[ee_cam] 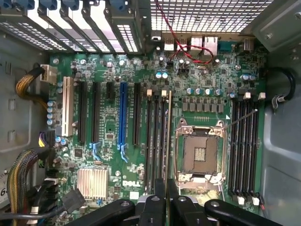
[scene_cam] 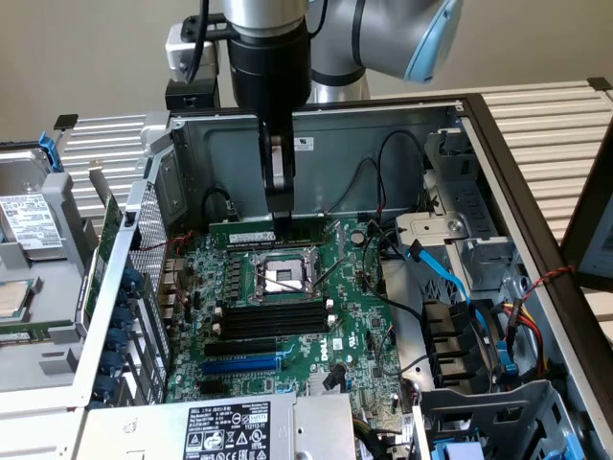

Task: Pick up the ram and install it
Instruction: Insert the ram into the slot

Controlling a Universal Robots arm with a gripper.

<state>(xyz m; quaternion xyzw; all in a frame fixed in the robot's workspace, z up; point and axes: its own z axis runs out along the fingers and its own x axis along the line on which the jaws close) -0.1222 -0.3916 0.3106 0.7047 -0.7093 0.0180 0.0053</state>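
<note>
My gripper [scene_cam: 281, 218] is shut on the ram [scene_cam: 251, 231], a long thin green stick with a white label, held level and lifted above the motherboard [scene_cam: 354, 326]. In the wrist view the ram [ee_cam: 168, 141] appears edge-on as a thin line running away from my gripper [ee_cam: 166, 200]. It hangs over the gap between a bank of empty black memory slots [ee_cam: 155, 141] with white end clips and the open CPU socket [ee_cam: 200, 153]. The same slots [scene_cam: 273, 321] lie just nearer than the socket [scene_cam: 278, 278] in the exterior view. A second slot bank [ee_cam: 244, 150] lies past the socket.
A long blue expansion slot [scene_cam: 239, 364] lies beside the memory slots. The grey case wall [scene_cam: 383, 125] rises behind the board. Blue and black cables [scene_cam: 450, 278] crowd the exterior view's right. A labelled power supply [scene_cam: 230, 429] sits at the front, and a silver heatsink [ee_cam: 92, 181] is on the board.
</note>
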